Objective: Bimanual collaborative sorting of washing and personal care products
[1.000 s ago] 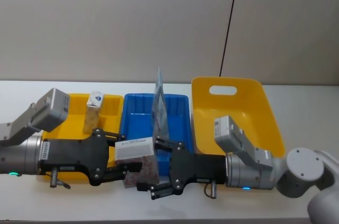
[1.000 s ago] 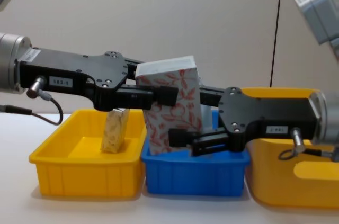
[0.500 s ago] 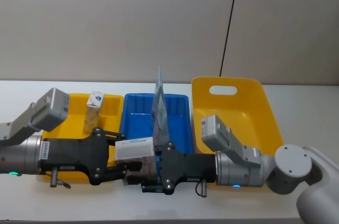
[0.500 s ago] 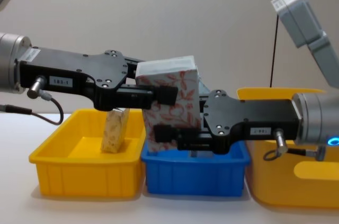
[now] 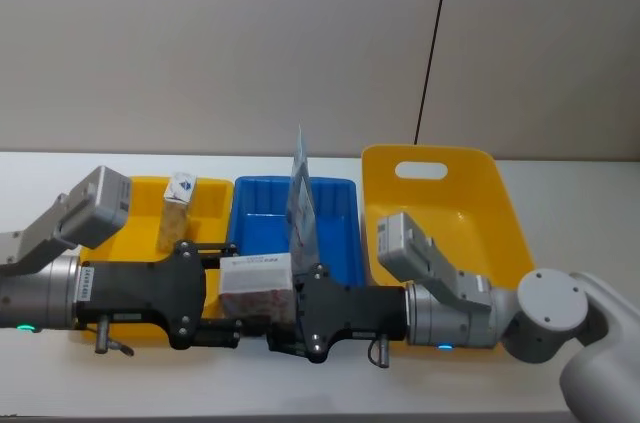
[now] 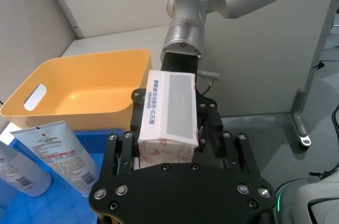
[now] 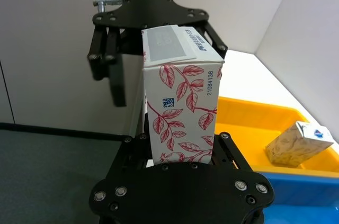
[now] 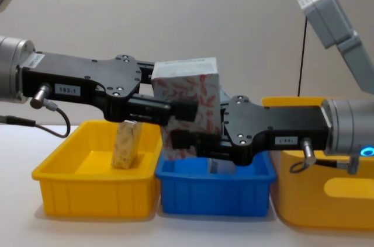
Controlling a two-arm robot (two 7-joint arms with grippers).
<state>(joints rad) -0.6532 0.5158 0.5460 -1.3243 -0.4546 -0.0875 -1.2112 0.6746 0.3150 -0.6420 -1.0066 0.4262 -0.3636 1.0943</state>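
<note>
The white pack with red leaf print (image 7: pixel 180 102) stands upright in the air between the two end effectors, which face each other above the near edge of the blue bin (image 5: pixel 340 193). The right end effector (image 8: pixel 188 141) is clenched on the lower part of the pack, one finger at each side. The left end effector (image 5: pixel 230 293) is around the upper part. In the right wrist view there is a gap between one of its fingers and the pack, so I judge it released, or almost.

The step in hand seems to be a handover from left to right. To do it well, the left end effector should draw back straight along its own line, with the fingers wide, so that they do not rub the pack and turn it. The right grasp is low on a tall pack, so the top may tip; a slow and smooth move is safer.

Behind the end effectors, the pale blue tubes (image 5: pixel 300 193) lean in the blue bin. The tan speckled carton (image 5: pixel 178 208) stands in the small yellow bin (image 5: pixel 140 188), beyond the left end effector. The large yellow bin (image 5: pixel 440 193) lies beside the right arm on the counter (image 5: pixel 560 178).
</note>
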